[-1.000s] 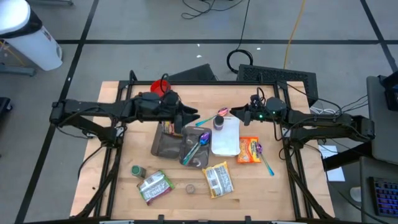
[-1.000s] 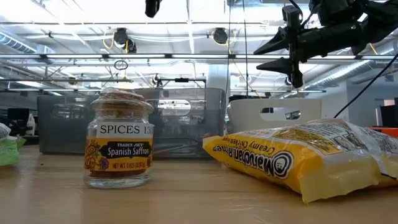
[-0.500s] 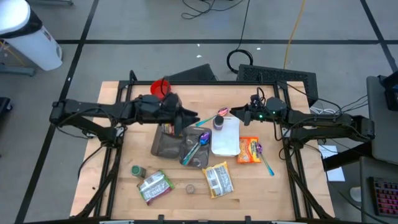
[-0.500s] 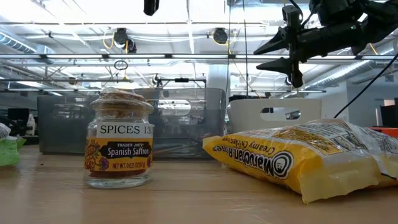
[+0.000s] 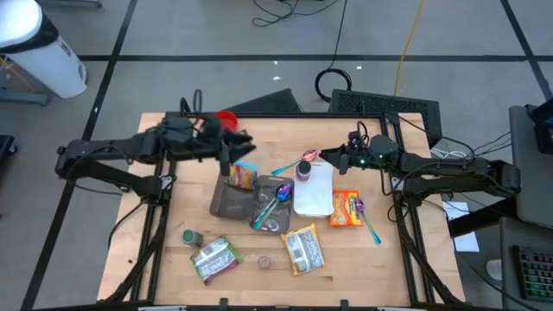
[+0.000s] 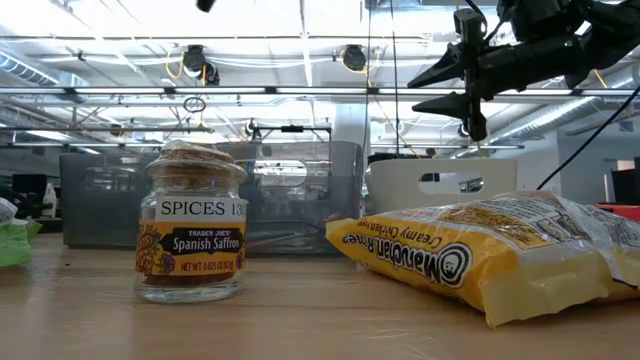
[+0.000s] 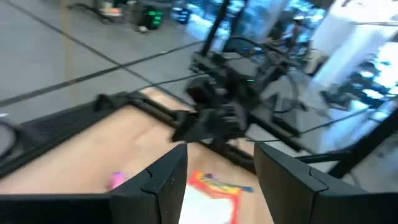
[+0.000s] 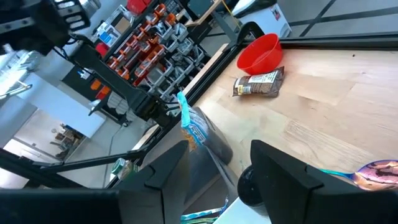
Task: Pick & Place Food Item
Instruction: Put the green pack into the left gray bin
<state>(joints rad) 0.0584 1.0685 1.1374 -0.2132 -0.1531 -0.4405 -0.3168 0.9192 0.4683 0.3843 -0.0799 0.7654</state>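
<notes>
Cluttered wood table (image 5: 173, 216), prob. lab/workshop.

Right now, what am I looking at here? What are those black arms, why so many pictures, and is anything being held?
Two robot arms work at a wooden table, each ending in a two-finger gripper. One camera looks straight down, one sits at table height, and one rides on each wrist. The left gripper and right gripper both hang open above the table, holding nothing. Below lie a saffron jar, a yellow noodle pack, a red bowl, a grey bin and a white tray.
</notes>
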